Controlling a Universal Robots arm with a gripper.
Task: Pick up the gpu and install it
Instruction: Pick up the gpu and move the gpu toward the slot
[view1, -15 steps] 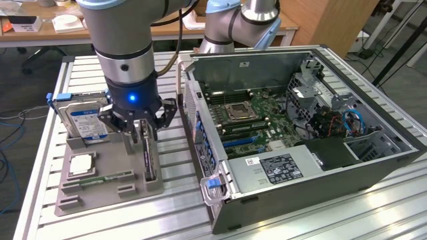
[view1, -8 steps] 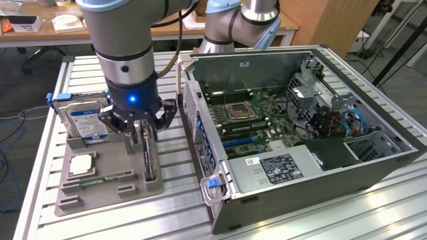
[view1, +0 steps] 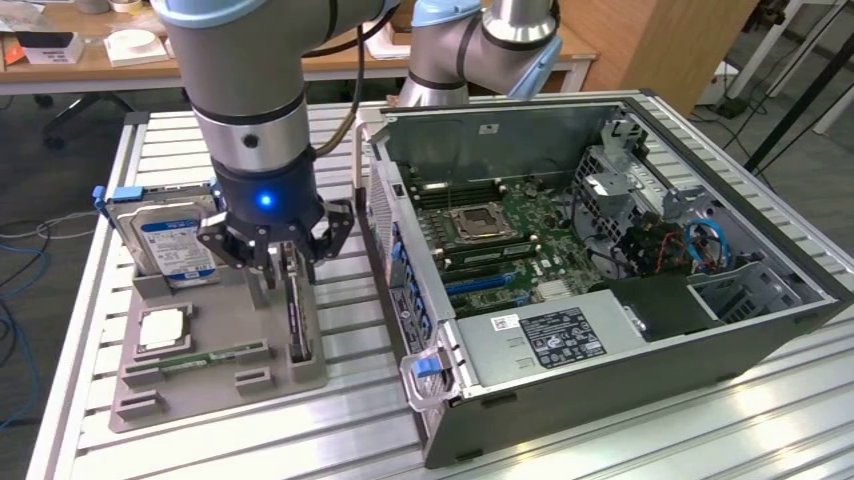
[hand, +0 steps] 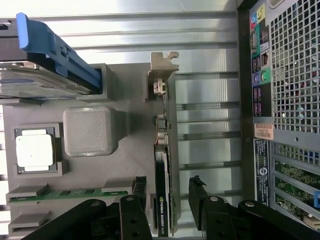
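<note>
Black claw (hand: 168, 184) under a glowing blue light (view1: 264, 200); black gpu (hand: 161, 170) with silvery bracket and green-marked label; matt grey tray (hand: 125, 165); silver hard drive (view1: 167, 240) with blue label; green motherboard (view1: 501, 230) in a dark grey case (view1: 641, 380); ribbed silver table (view1: 334, 430).

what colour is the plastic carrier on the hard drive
Bright blue. The plastic carrier on the hard drive shows best in the wrist view.

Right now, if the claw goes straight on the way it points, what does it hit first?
The gpu, most likely: it stands on edge directly under the open claw, between its fingers. Depth is unclear, so they might reach the gray holder first.
</note>
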